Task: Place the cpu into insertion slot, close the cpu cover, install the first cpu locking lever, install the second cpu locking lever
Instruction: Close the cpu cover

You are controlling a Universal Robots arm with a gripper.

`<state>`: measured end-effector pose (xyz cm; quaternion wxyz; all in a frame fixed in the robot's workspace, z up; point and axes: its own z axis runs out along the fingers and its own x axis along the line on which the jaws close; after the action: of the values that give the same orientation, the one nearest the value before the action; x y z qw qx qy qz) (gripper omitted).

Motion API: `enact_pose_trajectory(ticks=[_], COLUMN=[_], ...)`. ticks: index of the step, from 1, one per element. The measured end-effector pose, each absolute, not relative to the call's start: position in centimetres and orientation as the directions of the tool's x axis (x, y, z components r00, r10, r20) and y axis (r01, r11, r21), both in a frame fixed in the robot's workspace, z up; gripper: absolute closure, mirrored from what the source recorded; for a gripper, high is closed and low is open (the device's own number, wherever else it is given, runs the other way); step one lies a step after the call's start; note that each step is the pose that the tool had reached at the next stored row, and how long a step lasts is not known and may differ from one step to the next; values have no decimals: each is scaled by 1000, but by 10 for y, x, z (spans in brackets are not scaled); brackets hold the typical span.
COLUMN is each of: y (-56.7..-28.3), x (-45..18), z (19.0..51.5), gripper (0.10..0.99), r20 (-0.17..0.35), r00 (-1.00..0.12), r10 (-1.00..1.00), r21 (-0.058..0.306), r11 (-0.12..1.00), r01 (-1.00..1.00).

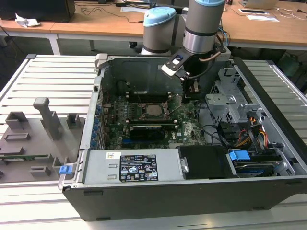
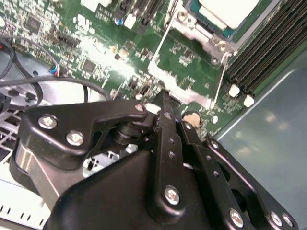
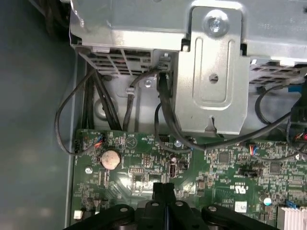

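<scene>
The cpu [image 1: 153,109] lies flat in the insertion slot [image 1: 142,113] at the middle of the green board, its pale metal face [image 2: 228,12] up. The silvery cpu cover [image 2: 204,40] is still open, raised on the side toward the gripper. Of the two thin wire levers [image 2: 160,45] [image 2: 219,76], one sticks up at the exterior view's left of the socket. My gripper [image 1: 193,91] hangs inside the case, to the exterior view's right of the socket and apart from it. In both wrist views its black fingers meet over the board, shut [image 2: 163,100] [image 3: 163,188] with nothing between them.
A metal drive cage [image 1: 230,100] with black cables [image 3: 163,120] stands close to the gripper. A long black card [image 1: 148,130] and the power supply [image 1: 134,167] sit in front of the socket. Memory slots [image 2: 268,52] flank it. A grey fixture tray [image 1: 33,134] lies outside the case.
</scene>
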<state>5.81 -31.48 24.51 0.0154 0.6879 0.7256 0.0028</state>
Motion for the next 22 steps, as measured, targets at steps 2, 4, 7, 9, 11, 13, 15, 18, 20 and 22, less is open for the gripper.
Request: enact_pose_trajectory(ticks=[2, 4, 7, 9, 11, 13, 15, 18, 20, 22], y=[-315, -315, -315, -315, -315, -315, -315, -315, -315, -315], x=[55, 54, 52, 51, 49, 44, 40, 37, 34, 32], z=[245, 245, 247, 247, 247, 247, 247, 247, 247, 247], gripper=[980, 980, 980, 980, 980, 980, 980, 980, 980, 980], r20=[-19, -19, -19, -18, -19, -19, -19, -19, -19, -19], r00=[-53, -53, -53, -53, -53, -53, -53, -53, -53, -53], r10=[998, 998, 998, 998, 998, 998, 998, 998, 998, 998], r21=[25, 25, 25, 25, 25, 25, 25, 25, 25, 25], r11=[53, 54, 53, 53, 53, 53, 53, 53, 54, 53], r01=[998, 998, 998, 998, 998, 998, 998, 998, 998, 998])
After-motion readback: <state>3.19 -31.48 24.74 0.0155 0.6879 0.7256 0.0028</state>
